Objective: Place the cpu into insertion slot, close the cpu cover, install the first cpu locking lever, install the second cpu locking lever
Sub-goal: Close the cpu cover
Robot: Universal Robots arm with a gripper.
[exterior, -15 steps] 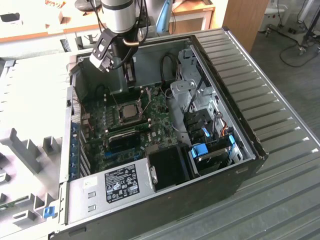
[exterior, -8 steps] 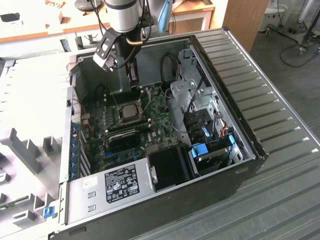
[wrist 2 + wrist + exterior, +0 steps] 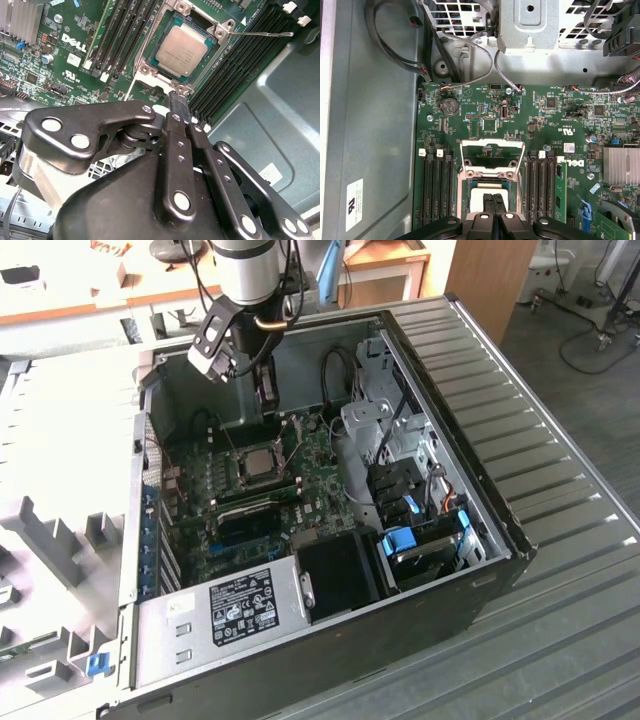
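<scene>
Claw (image 3: 181, 102) clenched, empty, in the air, clear of cpu (image 3: 262, 462), mid-frame in the exterior view, seated in insertion slot (image 3: 146, 67); cpu cover (image 3: 492, 159) open.

A workshop: opened computer case (image 3: 400, 645) on ribbed metal bench (image 3: 565, 625).

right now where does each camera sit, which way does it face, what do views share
Exterior view: off the grey arm, looking down into the open black computer case; that arm shows.
First wrist view: on the arm, facing the green circuit board; the shut black gripper shows.
Second wrist view: likewise, over the gripper's black linkage.
Shared: all three see the flat square silver-grey cpu.
</scene>
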